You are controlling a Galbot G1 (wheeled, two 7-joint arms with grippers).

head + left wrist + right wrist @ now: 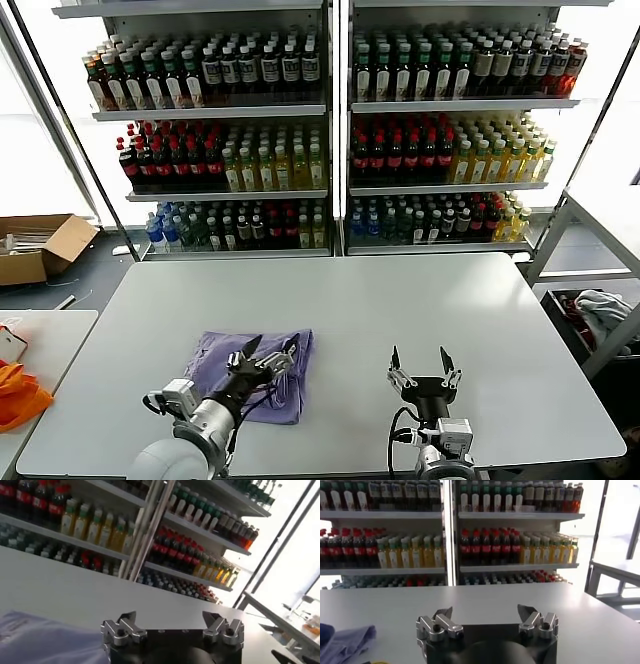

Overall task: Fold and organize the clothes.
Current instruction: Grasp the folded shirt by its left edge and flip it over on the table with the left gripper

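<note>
A folded lavender T-shirt (255, 372) lies on the white table (400, 310), front left of centre. My left gripper (268, 352) hovers over the shirt's near part, open and empty. The shirt shows as a lavender patch in the left wrist view (35, 640), beside the open left gripper (170, 622). My right gripper (420, 361) is open and empty over bare table to the right of the shirt. In the right wrist view the right gripper (485, 615) is open, and the shirt's edge (345, 640) lies off to its side.
Shelves of bottles (330, 130) stand behind the table. An orange cloth (18, 392) lies on a side table at the left. A cardboard box (40, 245) sits on the floor far left. A grey-white fabric bundle (600, 310) rests in a rack at the right.
</note>
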